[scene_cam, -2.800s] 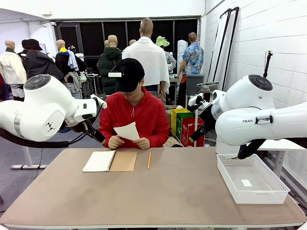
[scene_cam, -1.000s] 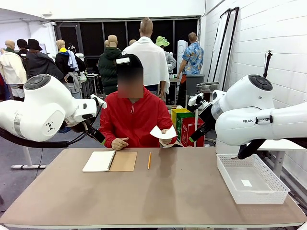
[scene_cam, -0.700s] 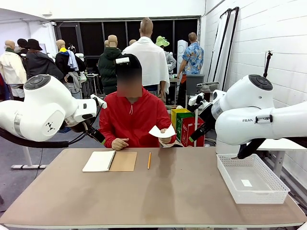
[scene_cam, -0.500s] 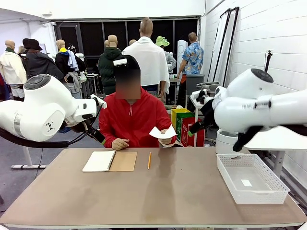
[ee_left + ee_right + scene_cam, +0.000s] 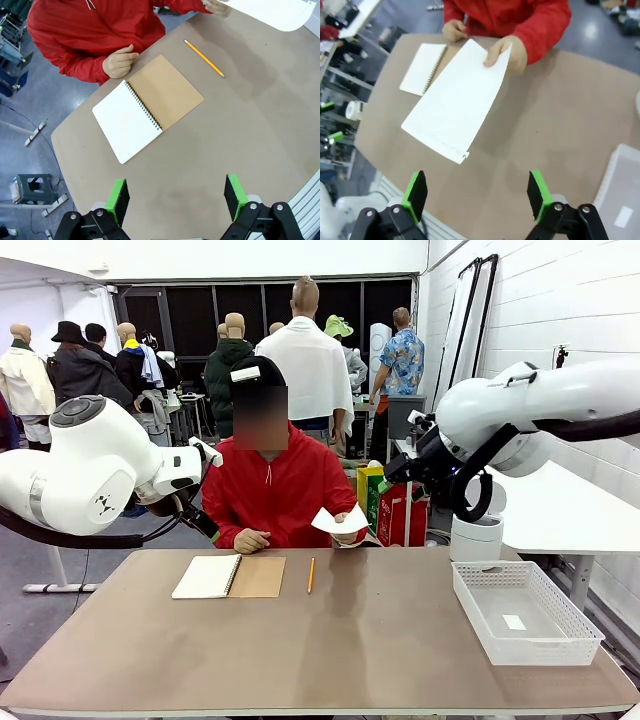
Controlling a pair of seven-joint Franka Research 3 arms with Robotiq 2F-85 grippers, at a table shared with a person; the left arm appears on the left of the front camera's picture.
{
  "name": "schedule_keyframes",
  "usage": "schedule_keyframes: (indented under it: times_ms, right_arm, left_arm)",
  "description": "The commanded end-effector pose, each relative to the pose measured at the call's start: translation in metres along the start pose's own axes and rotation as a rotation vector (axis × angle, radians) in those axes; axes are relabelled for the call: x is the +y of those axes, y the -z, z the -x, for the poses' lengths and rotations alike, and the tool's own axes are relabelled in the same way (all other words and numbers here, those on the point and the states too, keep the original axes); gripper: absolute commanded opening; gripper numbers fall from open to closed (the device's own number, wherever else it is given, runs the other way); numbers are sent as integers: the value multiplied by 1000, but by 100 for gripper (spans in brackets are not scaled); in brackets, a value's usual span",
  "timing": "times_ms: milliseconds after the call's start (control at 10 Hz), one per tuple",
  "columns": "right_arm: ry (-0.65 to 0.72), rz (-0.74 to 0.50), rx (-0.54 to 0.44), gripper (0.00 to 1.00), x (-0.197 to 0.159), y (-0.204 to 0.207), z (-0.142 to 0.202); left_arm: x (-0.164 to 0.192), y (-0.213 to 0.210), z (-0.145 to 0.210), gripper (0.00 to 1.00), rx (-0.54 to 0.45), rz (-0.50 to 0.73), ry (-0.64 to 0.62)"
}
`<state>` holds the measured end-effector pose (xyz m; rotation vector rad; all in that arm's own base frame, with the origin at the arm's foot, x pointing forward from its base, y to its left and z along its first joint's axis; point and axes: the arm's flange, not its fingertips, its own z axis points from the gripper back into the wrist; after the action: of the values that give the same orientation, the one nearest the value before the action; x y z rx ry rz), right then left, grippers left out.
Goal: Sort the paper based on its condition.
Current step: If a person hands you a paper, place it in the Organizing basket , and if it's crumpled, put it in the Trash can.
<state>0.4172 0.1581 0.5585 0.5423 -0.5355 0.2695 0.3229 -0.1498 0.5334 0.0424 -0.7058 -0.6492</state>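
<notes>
You will find the paper [image 5: 457, 100] held flat in the air over the far side of the table [image 5: 560, 125], pinched at one corner by the person's hand [image 5: 507, 52]. The right gripper [image 5: 477, 192] looks down on it, jaws spread wide, empty, clear of the sheet. The left gripper [image 5: 176, 197] is likewise spread and empty, above the table near the open notebook [image 5: 147, 107] and pencil [image 5: 204, 58]. The basket [image 5: 540, 648] sits at the table's right end.

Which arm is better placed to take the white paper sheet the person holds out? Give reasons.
Right. Its open right gripper faces the thin white paper sheet in the person's hand. The left gripper hangs over the brown-covered spiral notebook, farther from the sheet.
</notes>
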Motion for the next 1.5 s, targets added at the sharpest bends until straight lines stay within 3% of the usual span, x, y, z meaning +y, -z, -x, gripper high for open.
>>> schedule_keyframes:
  times_ms: [0, 100, 700, 900, 1100, 1400]
  right_arm:
    - [111, -71, 31, 100, -20, 13, -8]
    - [136, -121, 45, 100, -28, 19, -8]
    - [125, -61, 35, 100, -21, 17, -1]
    - [322, -198, 146, 100, -45, 44, -30]
    - [419, -337, 260, 100, -65, 64, -46]
    - [518, -393, 361, 100, -87, 96, -60]
  left_arm:
    - [0, 0, 0, 100, -1, -1, 1]
    - [0, 0, 0, 100, -1, -1, 1]
    - [0, 0, 0, 100, -1, -1, 1]
    - [0, 0, 0, 100, -1, -1, 1]
    - [0, 0, 0, 100, -1, -1, 1]
    - [0, 0, 0, 100, -1, -1, 1]
